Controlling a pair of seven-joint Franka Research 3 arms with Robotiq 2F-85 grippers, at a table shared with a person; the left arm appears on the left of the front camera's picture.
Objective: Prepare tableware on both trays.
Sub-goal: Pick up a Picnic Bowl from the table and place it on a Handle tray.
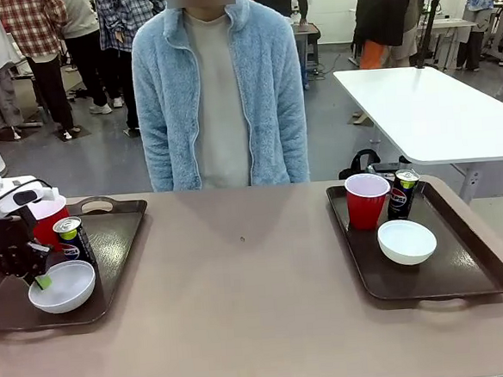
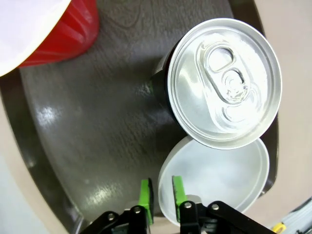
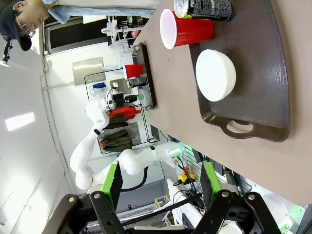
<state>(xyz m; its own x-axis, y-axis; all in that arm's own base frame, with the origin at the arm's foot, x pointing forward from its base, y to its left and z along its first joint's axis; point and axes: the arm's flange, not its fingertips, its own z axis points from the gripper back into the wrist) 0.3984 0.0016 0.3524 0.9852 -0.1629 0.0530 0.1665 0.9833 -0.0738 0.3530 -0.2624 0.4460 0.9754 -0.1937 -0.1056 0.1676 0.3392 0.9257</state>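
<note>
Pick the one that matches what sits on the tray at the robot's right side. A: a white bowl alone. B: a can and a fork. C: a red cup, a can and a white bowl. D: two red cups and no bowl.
C: the front view shows the right tray holding a red cup, a can beside it, and a white bowl nearer the robot.

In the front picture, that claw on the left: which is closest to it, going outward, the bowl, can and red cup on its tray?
From the left end effector:
1. Bowl, directly at its fingertips, on the near part of the left tray.
2. Can, just behind the bowl.
3. Red cup, at the tray's far left corner, partly hidden by the arm.
</note>
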